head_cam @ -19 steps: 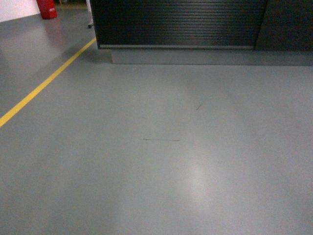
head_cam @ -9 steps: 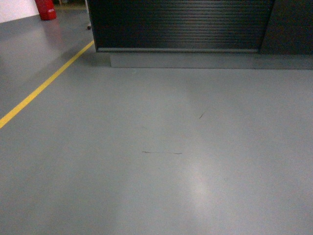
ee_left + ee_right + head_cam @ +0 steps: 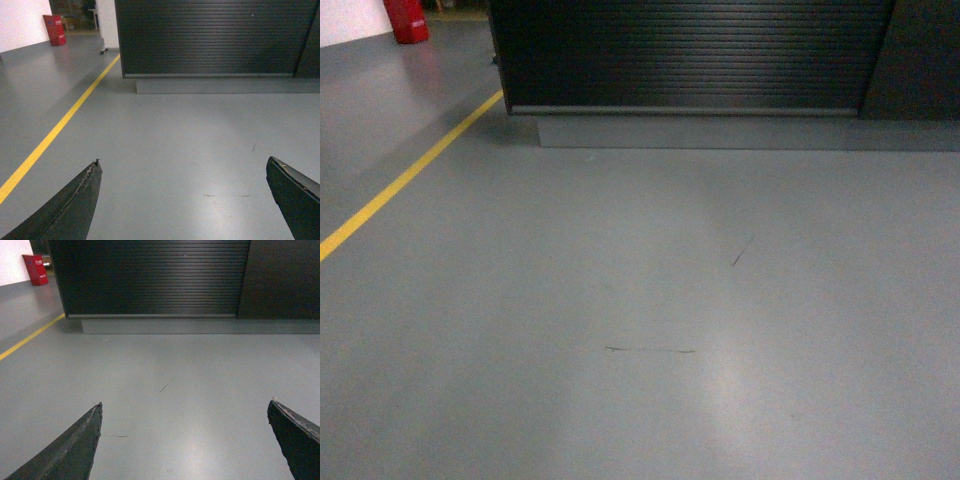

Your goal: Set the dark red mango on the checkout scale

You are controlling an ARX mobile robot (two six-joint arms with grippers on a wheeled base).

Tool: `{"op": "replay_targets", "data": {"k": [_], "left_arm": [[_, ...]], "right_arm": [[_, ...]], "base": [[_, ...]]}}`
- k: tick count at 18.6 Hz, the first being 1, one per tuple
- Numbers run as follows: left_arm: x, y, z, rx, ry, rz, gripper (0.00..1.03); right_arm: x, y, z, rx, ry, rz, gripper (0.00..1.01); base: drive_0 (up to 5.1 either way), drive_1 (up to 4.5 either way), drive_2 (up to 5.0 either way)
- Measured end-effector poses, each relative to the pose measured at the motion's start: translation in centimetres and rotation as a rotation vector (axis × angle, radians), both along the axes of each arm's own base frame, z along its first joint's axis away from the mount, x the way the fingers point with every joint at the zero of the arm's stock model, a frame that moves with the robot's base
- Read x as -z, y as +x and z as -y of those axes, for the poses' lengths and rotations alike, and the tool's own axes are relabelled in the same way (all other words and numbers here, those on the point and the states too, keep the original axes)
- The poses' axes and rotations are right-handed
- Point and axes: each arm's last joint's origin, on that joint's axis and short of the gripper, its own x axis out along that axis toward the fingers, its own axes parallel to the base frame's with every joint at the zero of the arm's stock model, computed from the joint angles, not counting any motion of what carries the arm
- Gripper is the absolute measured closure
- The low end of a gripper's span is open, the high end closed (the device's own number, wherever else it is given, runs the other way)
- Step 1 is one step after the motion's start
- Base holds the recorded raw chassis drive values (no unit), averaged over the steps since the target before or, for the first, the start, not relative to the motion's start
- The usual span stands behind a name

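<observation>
checkout (image 3: 690,55) ribbed front stands ahead; both grippers empty, spread

One checkout (image 3: 690,55), ribbed dark front panel, standing on one grey plinth (image 3: 740,133). One yellow floor line (image 3: 410,172). One red object (image 3: 406,20) at far left, kind unclear. Two dark scuff marks on the floor (image 3: 520,330): one long (image 3: 650,350), one short (image 3: 742,251). Two tools, left tool (image 3: 182,172) and right tool (image 3: 185,412), each showing two dark fingertips set wide apart.
</observation>
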Motion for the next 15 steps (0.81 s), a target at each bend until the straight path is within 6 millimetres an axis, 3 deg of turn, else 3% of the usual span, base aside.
{"op": "replay_targets", "data": {"k": [15], "left_arm": [[0.01,0.00,0.00,0.001,0.000,-0.001,0.05]], "right_arm": [[0.03,0.00,0.00,0.000,0.000,-0.003,0.03]], "base": [[0.0,4.24,-4.3]]}}
